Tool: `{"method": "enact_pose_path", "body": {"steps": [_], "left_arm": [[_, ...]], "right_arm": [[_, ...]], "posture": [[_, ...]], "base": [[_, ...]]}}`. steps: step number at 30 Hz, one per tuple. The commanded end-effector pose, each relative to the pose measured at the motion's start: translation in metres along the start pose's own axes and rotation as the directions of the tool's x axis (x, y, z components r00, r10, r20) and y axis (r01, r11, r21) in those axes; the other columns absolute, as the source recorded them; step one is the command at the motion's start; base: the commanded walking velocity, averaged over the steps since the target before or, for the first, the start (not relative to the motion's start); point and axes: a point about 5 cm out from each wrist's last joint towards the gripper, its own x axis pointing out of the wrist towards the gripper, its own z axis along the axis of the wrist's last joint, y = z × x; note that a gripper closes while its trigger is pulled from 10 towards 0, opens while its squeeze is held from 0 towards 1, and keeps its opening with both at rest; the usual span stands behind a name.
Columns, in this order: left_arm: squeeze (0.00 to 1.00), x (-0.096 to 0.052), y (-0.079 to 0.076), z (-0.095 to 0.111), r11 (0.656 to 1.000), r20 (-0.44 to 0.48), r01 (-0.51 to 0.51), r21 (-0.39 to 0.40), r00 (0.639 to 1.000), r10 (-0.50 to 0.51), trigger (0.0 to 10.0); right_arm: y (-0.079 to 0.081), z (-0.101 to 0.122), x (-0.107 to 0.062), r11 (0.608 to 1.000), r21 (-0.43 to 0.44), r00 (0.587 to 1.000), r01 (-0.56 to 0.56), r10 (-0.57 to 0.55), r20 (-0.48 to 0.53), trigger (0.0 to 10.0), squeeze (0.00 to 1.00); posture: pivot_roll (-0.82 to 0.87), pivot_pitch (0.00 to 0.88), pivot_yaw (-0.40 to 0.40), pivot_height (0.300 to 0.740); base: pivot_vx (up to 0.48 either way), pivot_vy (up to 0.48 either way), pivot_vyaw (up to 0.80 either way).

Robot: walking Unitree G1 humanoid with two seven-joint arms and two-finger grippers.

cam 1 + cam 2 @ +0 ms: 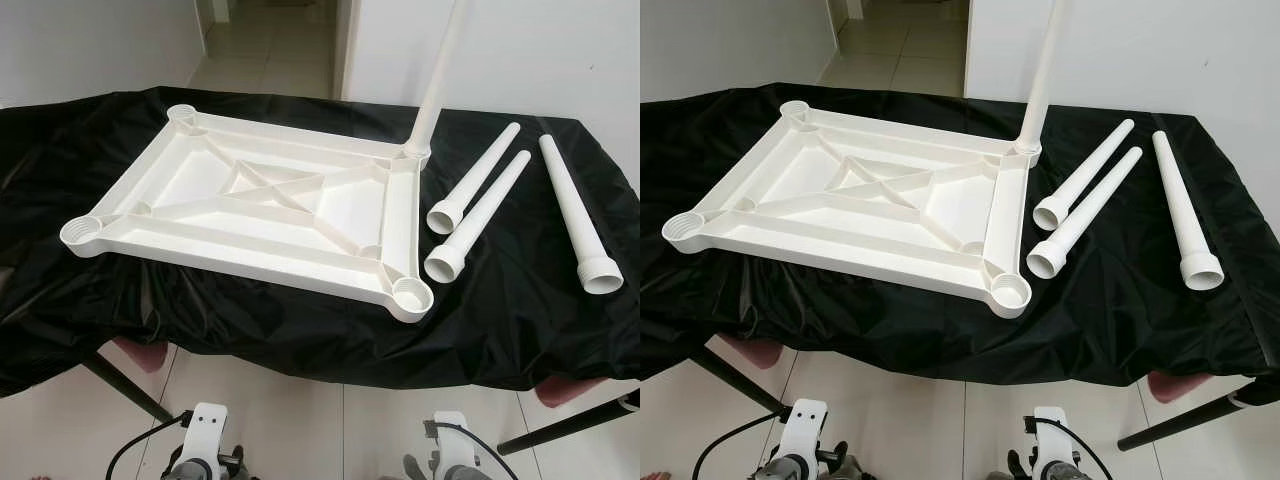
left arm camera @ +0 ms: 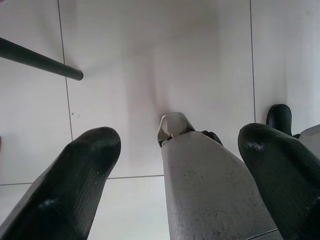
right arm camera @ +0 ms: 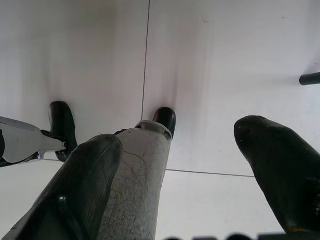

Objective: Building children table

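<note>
On black cloth point(image 1: 300, 330), tabletop point(image 1: 250, 200); wrist views: open pincers point(image 2: 175, 165) above floor point(image 2: 150, 60)

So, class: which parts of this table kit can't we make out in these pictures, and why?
- Upright leg: top cut off by the upper edge in both eye views.
- Table frame under the black cloth: hidden by the cloth, except two dark legs below.
- Tabletop face: it lies upside down.

No text, label, brand, number or sign can be read anywhere in these views
</note>
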Motion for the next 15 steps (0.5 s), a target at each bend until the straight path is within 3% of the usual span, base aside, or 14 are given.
{"method": "enact_pose_path", "body": {"steps": [1, 15], "left_arm": [[0.00, -0.0003, 0.0015, -0.0031, 0.999, -0.023, -0.032, 0.014, 0.999, 0.033, 10.0], [0.00, 0.0014, -0.0005, 0.0029, 1.000, -0.008, -0.019, 0.020, 1.000, 0.019, 10.0]], "right_arm": [[-0.0015, -0.0051, -0.0010, 1.000, 0.021, 1.000, 0.013, -0.012, -0.024, 10.0, 0.00], [-0.0007, -0.0047, -0.0009, 0.999, 0.039, 1.000, 0.017, -0.017, -0.015, 10.0, 0.00]], "posture": [[0.01, 0.000, 0.019, 0.740], [-0.01, 0.000, 0.026, 0.740]], "base": [[0.000, 0.000, 0.00], [0.000, 0.000, 0.00]]}}
